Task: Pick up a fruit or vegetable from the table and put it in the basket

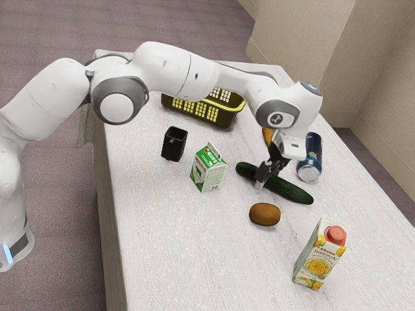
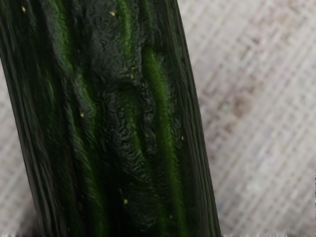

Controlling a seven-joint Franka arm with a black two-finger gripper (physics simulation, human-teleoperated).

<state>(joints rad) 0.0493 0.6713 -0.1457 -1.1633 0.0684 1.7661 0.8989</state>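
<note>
Noted from the exterior view's left: basket (image 1: 202, 111) beyond milk carton (image 1: 208, 170), then gripper (image 1: 266, 181) at cucumber (image 1: 290, 190) on table (image 1: 168, 246) (apart or clamped, impossible to tell), with likely risk of tipping from an off-centre hold.

Ridged, faintly glossy cucumber (image 2: 118, 118); matt woven tablecloth (image 2: 261, 123) (coarse stuff); smooth plastic basket (image 1: 224, 119).

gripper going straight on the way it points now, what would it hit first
Most likely the cucumber: the gripper points down at it, and it looms large in the wrist view. I can't tell how much gap, if any, is left.
</note>
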